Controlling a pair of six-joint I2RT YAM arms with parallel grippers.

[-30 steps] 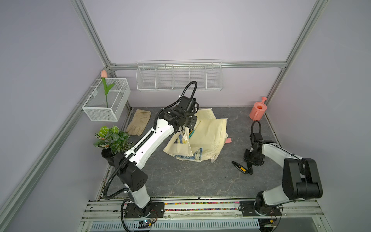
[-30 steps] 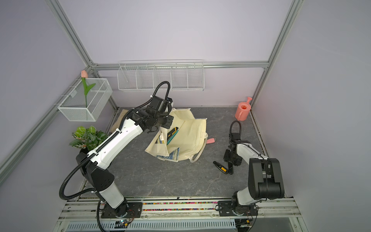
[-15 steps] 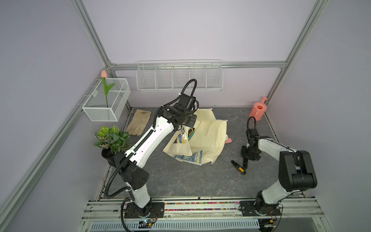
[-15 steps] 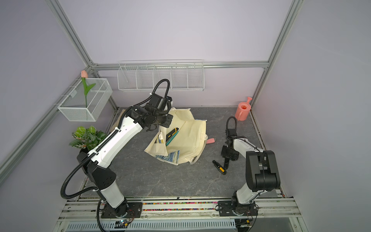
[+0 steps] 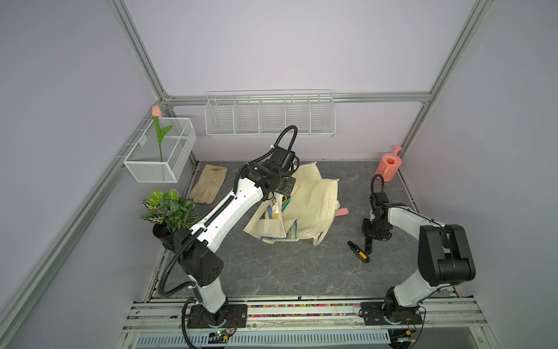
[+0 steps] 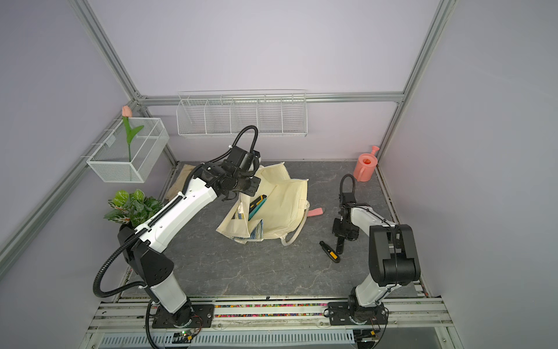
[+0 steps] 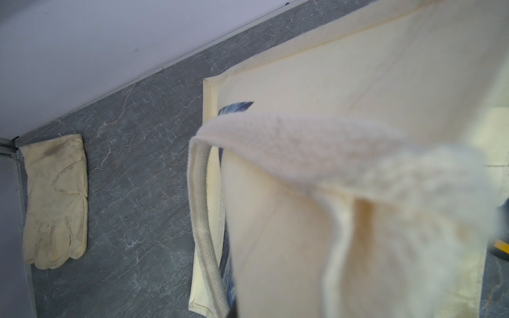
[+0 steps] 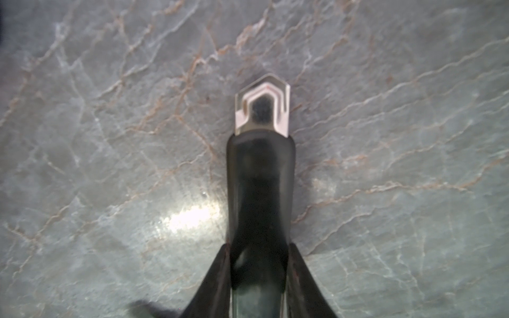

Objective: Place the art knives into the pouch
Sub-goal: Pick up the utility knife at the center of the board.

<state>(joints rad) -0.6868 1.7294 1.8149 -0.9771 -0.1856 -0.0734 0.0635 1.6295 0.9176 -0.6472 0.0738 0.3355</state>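
My right claw (image 8: 260, 280) grips the clear-tipped art knife (image 8: 261, 179) over the grey desk (image 5: 271, 272), well apart from the pouch (image 5: 314, 202) my shut left claw (image 5: 279, 195) holds open, a yellow-black cutter (image 6: 257, 203) inside.

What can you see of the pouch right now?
The pouch is a cream canvas tote, crumpled on the grey table. The shut left gripper holds one edge up, so the mouth gapes; a yellow, black and teal item shows inside. Blue print shows along its near edge. One woven strap hangs by the gripper, and a second strap loops onto the table. A pink item lies at its edge.
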